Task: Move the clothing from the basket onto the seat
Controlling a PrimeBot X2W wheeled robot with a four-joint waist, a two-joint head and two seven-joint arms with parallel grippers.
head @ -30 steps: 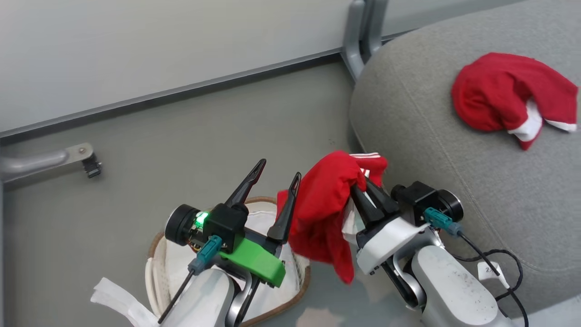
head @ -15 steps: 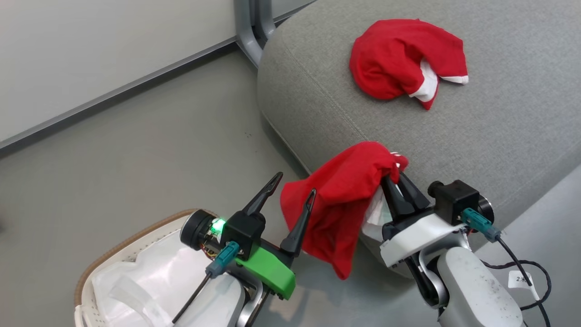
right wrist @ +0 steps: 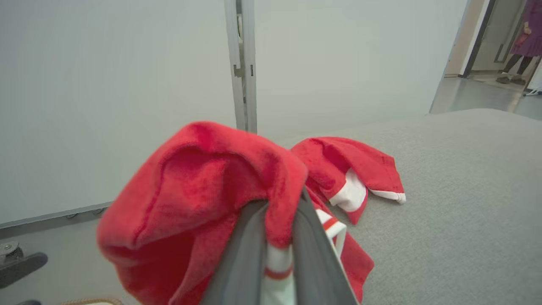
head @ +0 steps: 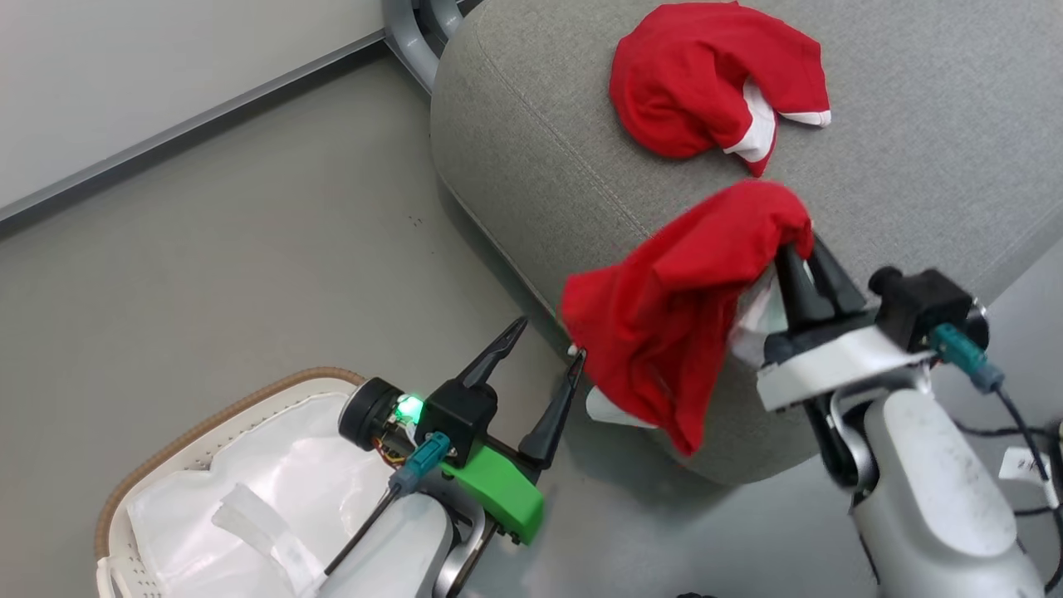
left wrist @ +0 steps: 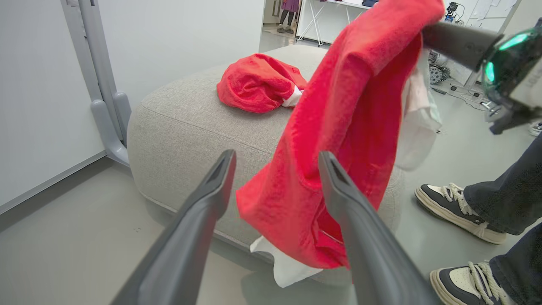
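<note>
While the right gripper (head: 801,249) pinches the red garment (head: 664,307) past the seat (head: 540,141) edge, left gripper (head: 550,339) spread, early release risks the floor (head: 208,249).

No text, number, label or brand mark could be read anywhere. The one likely carrier was a small white paper tag (head: 1023,467) hanging on a thin black cable (head: 1009,413) near the right edge of the head view. Whatever was printed on the tag was too small and blurred to make out.
</note>
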